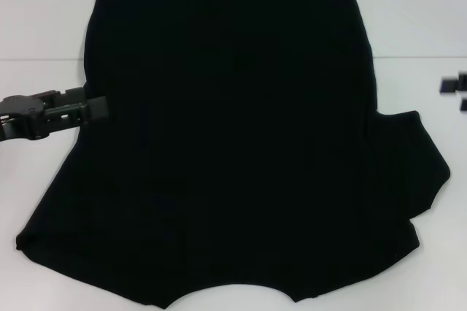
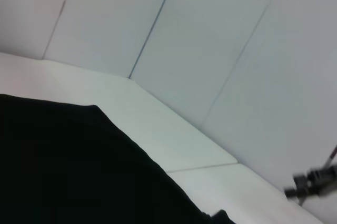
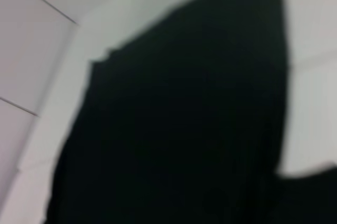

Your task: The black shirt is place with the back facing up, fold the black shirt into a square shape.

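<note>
the black shirt (image 1: 233, 136) is lying spread flat on the white table (image 1: 416, 26), plain side up, ready for folding. the left gripper (image 1: 93, 109) is hovering at its left edge, fingertips well above the fabric, probably to take that edge; whether its fingers are parted i cannot tell. the right gripper (image 1: 456, 86) is barely showing, well off to the far side of the shirt.

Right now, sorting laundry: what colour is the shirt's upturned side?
Plain black shirt, no print visible; head view shows it best.

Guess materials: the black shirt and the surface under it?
The black shirt: looks like soft matte knit fabric, probably cotton; it lies limp with wavy edges and no sheen. The table: smooth white rigid panels, likely laminate or painted board, with a faint seam between them; exact material unclear. The left hand hovers at the shirt's left edge.
</note>
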Robot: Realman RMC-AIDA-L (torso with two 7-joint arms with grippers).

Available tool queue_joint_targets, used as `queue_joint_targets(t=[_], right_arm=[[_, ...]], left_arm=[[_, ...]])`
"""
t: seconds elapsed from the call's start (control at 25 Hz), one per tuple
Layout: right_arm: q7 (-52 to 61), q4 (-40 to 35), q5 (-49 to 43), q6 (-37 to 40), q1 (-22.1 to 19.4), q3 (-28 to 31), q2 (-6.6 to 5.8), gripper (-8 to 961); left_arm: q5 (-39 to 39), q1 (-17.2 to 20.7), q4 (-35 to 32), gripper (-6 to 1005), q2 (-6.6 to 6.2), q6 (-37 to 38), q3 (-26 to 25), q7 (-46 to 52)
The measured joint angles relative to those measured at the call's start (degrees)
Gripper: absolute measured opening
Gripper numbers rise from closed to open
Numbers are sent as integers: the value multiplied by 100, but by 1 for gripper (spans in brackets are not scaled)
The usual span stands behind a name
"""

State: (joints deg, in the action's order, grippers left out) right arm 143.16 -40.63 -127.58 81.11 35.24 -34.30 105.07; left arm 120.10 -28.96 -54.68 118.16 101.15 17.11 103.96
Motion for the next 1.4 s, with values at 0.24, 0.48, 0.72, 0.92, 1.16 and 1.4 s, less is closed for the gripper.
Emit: queue_joint_targets(t=[0.24, 0.48, 0.72, 0.92, 1.16, 1.4], right_arm=[[161, 53, -389, 227, -111, 103, 12, 771], [326, 119, -681, 251, -181, 99, 70, 648], [332, 288, -696, 138, -168, 46, 96, 556], [343, 493, -925, -126, -89, 6, 150, 553], [449, 564, -1283, -367, 24, 25, 233, 549], [475, 572, -1286, -597, 72, 29, 302, 549]], left_arm=[[-29, -195, 331, 784, -5, -292, 27, -72], [-40, -274, 437, 784, 24, -430, 27, -110], [-100, -307, 443, 784, 27, -434, 28, -119], [-117, -309, 448, 785, 35, -437, 22, -122], [-131, -316, 450, 785, 41, -500, 23, -124], [-189, -347, 450, 785, 49, -523, 22, -127]])
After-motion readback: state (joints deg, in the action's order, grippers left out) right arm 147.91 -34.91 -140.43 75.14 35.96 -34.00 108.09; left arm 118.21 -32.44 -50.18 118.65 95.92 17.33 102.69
